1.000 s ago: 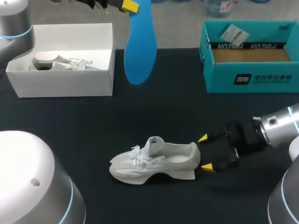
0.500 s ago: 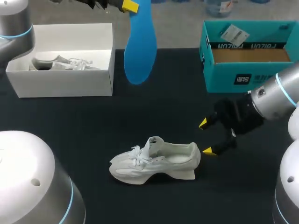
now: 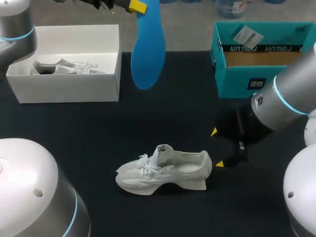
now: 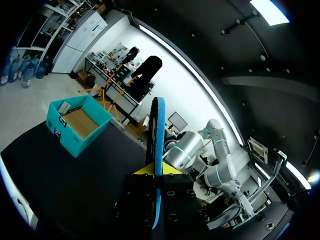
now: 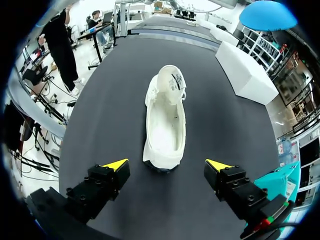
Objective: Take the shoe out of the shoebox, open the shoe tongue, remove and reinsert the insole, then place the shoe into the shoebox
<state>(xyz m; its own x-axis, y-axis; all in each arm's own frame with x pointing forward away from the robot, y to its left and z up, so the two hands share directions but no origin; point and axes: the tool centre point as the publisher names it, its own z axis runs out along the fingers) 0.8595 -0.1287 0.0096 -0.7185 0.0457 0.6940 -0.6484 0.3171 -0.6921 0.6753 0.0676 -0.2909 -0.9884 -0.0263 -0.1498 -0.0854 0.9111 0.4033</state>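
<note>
the white shoe (image 3: 163,170) stands upright on the black table (image 3: 98,133), tongue raised. just beside its heel, the right gripper (image 3: 216,148) has its 2 fingers spread wide - empty. well beyond the shoe, the left gripper (image 4: 156,170) pinches the blue insole (image 3: 147,49) - just to the right of the white shoebox (image 3: 74,84).

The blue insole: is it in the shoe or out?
Out. The left gripper holds the blue insole aloft, apart from the shoe lying on the table.
</note>
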